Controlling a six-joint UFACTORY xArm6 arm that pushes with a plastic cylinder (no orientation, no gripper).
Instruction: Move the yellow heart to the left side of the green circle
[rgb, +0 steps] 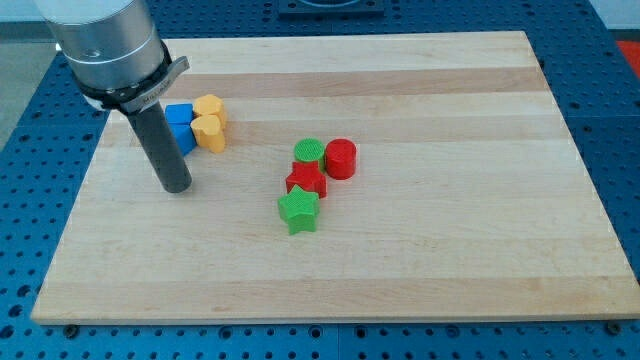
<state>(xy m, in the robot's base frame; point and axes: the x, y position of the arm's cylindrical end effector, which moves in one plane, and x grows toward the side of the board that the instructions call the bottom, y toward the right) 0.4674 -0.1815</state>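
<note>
The pale wooden counter (420, 270) fills most of the view on a blue perforated base (20, 110); no writing or brand can be read anywhere. The silver arm (105, 45) enters at the view's top left, its upper part cut off. It carries no gripper, only a dark rod, so nothing is grasped; my tip (177, 188) rests on the wood just below the blue block (179, 120), which the rod partly hides, leaving its shape unclear. Right of that sit a yellow block (209, 106) and the yellow heart (210, 131), touching. Well apart, mid-counter, cluster the red cylinder (341, 158), red star (306, 180), green star (298, 210) and green circle (309, 151).
</note>
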